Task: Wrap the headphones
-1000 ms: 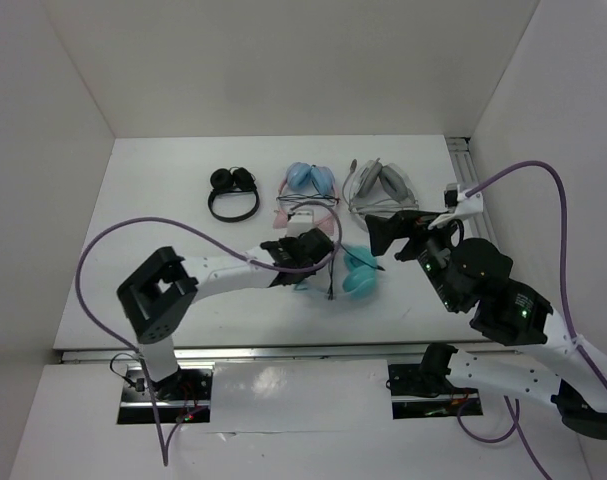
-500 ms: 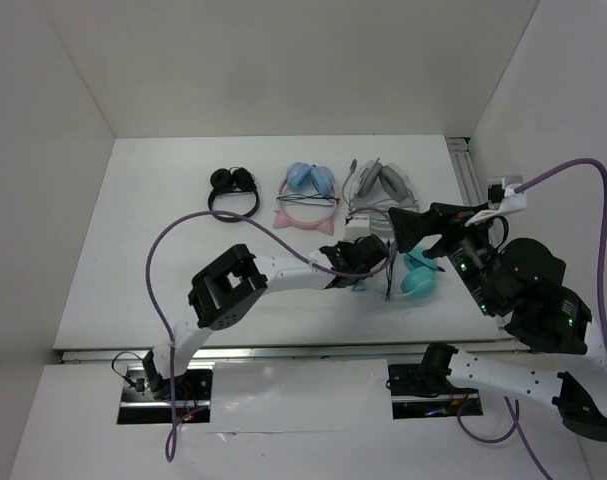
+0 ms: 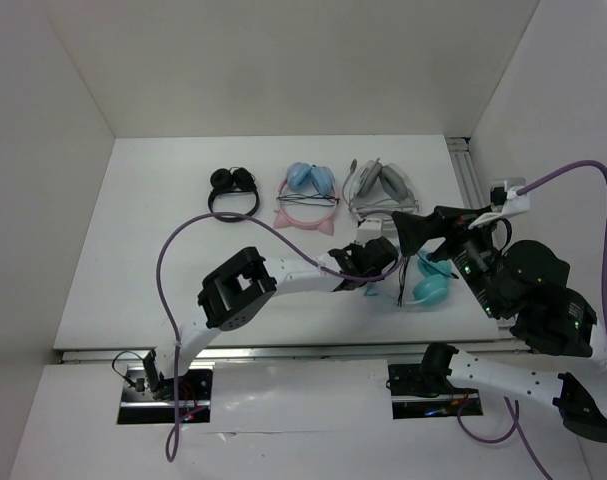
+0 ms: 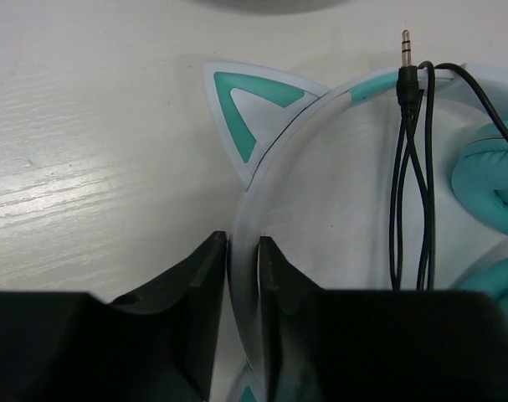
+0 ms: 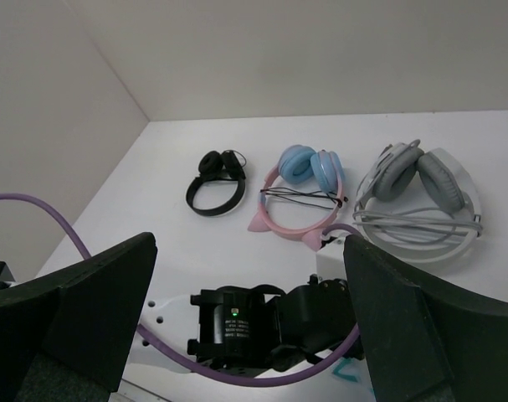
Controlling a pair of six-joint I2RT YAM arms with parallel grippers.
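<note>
The teal headphones (image 3: 430,288) lie on the table at the right, their thin black cable (image 3: 398,283) hanging loose beside them. My left gripper (image 3: 383,268) is opening around their pale headband. In the left wrist view the gripper's fingers stand astride the headband (image 4: 270,159) just below a teal cat ear (image 4: 237,109). The cable (image 4: 408,193) and its jack (image 4: 405,46) lie across the band, and a teal cup (image 4: 488,167) shows at the right. My right gripper (image 3: 408,228) hovers above, wide open and empty. Its wrist view (image 5: 249,318) looks down on the left wrist.
Three other pairs lie along the back: small black headphones (image 3: 233,192), the pink cat-ear pair (image 3: 308,195) and the grey-white pair (image 3: 378,190), the last close behind my grippers. They also show in the right wrist view (image 5: 216,180). A purple hose (image 3: 183,240) arcs over the left arm.
My left gripper has dragged the teal headphones from the table's middle to the right. The right arm has lifted and swung right, its gripper still open.
</note>
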